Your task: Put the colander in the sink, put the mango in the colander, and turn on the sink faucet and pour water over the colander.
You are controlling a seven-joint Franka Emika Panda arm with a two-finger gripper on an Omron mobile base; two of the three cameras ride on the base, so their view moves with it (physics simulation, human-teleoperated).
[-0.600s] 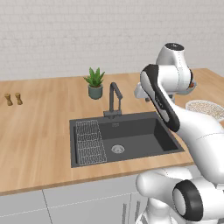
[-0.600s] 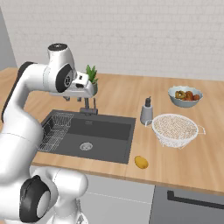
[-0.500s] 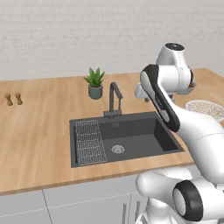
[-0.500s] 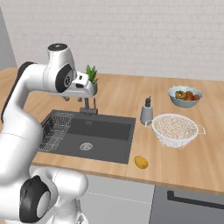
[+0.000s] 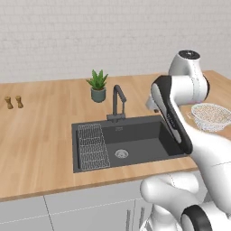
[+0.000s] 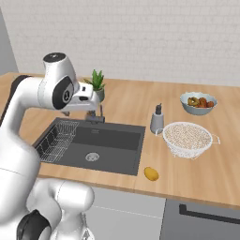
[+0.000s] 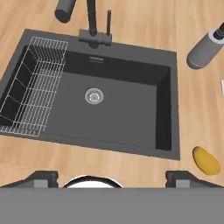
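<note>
The gripper (image 7: 112, 176) hangs above the sink (image 7: 113, 111) with its jaws spread wide and nothing between them. The colander (image 6: 188, 139) sits on the wooden desk (image 6: 197, 173) to the sink's right, just beside a grey bottle (image 6: 157, 121). The mango (image 6: 151, 174) lies near the desk's front edge. The sink faucet (image 5: 117, 102) stands behind the basin.

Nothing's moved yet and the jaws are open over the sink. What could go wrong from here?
1. The soap bottle stands right beside the colander; reaching for the near rim might knock it over.
2. The mango lies near the counter's front edge, so a nudge could roll it off.
3. The wire rack fills the sink's left side; the colander may end up tilted against it, and the faucet could get bumped.
</note>
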